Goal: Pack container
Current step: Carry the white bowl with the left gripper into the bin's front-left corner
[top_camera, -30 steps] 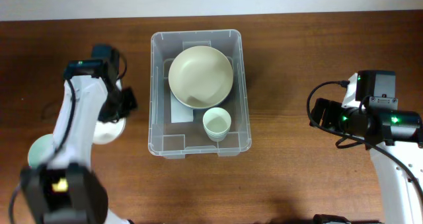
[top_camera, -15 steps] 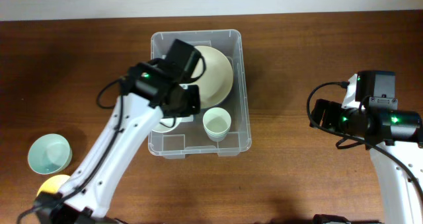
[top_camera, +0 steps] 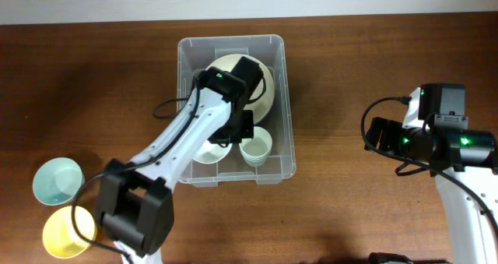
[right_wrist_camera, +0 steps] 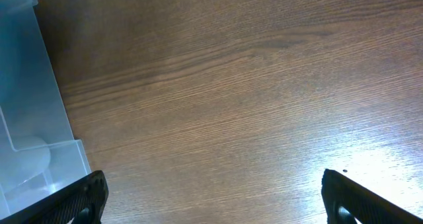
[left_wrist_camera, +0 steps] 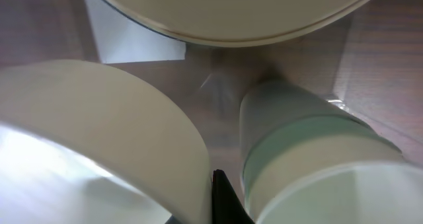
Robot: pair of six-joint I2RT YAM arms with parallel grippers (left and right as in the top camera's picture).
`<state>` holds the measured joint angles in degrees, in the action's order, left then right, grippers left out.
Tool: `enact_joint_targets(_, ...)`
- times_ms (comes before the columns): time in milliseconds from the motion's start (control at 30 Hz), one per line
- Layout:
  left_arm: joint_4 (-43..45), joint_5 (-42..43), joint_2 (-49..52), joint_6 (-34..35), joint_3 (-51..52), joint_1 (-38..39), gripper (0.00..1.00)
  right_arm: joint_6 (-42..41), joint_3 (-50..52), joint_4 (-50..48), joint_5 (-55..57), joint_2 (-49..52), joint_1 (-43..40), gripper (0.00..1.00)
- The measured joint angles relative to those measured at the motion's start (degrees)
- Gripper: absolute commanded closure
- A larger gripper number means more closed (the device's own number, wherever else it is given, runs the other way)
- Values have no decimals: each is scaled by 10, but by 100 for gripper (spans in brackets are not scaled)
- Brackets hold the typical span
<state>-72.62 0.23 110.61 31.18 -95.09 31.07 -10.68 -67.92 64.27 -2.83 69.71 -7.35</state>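
Observation:
The container (top_camera: 286, 100), a clear plastic tub, stands at the table's middle. Inside it are a large cream bowl (top_camera: 267, 93) at the back and a small pale green cup (top_camera: 255, 147) at the front right. My left gripper (top_camera: 232, 136) is down inside the tub, shut on the rim of a white bowl (top_camera: 206, 152) at the front left. In the left wrist view one black finger (left_wrist_camera: 221, 197) lies against the white bowl's wall (left_wrist_camera: 99, 138), beside the cup (left_wrist_camera: 310, 158), with the cream bowl (left_wrist_camera: 225, 12) above. My right gripper (right_wrist_camera: 211, 197) is open over bare wood.
A teal bowl (top_camera: 57, 179) and a yellow bowl (top_camera: 66, 231) sit on the table at the front left. The tub's corner (right_wrist_camera: 26, 118) shows at the left of the right wrist view. The tub's white label (left_wrist_camera: 132, 39) shows on its base.
My left arm carried the white bowl from the table's left side into the tub and lowered it at the front left. The right arm has not moved.

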Motion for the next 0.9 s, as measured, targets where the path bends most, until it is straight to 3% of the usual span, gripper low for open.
enact_joint_targets(267,10,18,25,4,29,-1,99,0,0,0,0,0,0,1)
enact_joint_targets(400,11,21,25,4,36,-4,94,0,0,0,0,0,0,1)
enact_joint_targets(433,11,22,25,6,36,-7,81,0,0,0,0,0,0,1)
enact_joint_targets(467,11,22,25,6,36,-7,61,0,0,0,0,0,0,1)
enact_joint_targets(533,11,22,25,9,36,-8,43,0,0,0,0,0,0,1)
enact_joint_targets(900,-24,24,25,-8,6,-50,41,0,0,0,0,0,0,1)
